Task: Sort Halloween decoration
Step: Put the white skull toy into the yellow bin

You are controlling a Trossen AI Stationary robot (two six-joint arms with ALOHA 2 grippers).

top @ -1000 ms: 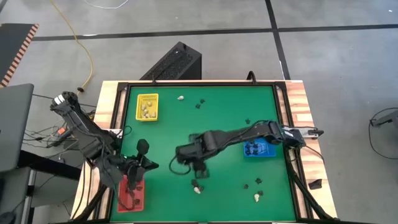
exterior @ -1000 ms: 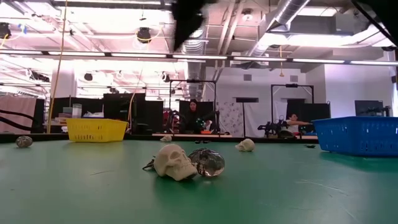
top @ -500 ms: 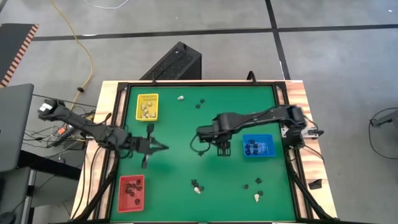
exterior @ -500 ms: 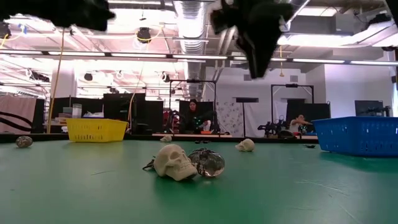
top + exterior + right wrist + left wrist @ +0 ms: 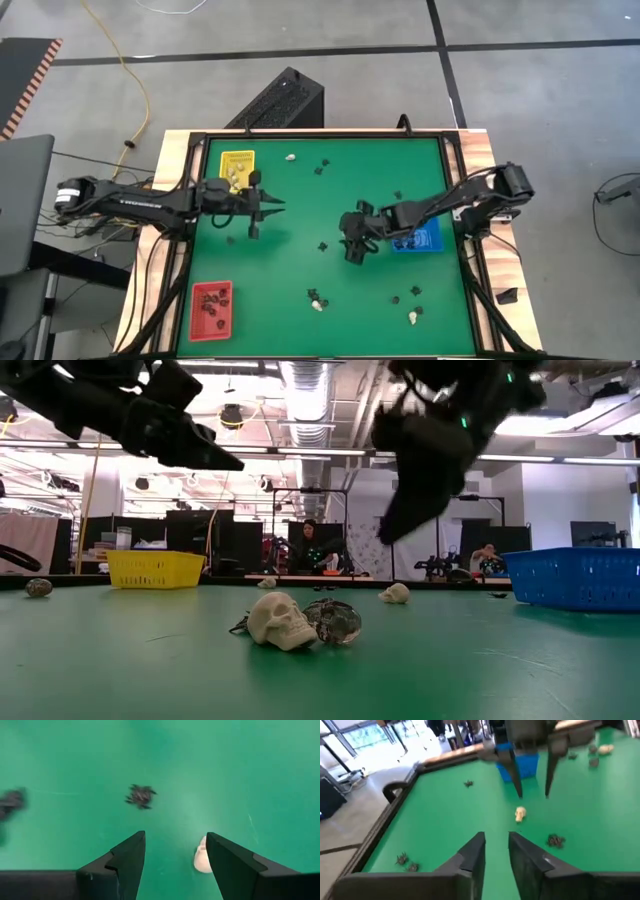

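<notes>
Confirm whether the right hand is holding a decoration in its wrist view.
No. The right hand is open with bare green mat between its fingers; a black spider and a cream skull lie on the table beneath.

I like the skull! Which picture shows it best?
The low view: the skull sits close and big, beside a shiny trinket. The high view shows a tiny pale dot. The wrist views show pale trinkets I can't match to it.

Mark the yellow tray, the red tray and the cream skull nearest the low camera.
yellow tray point(image 5: 238, 158): high view, far rim.
red tray point(image 5: 196, 322): high view, left wall.
cream skull point(image 5: 277, 619): low view, its forehead.
</notes>
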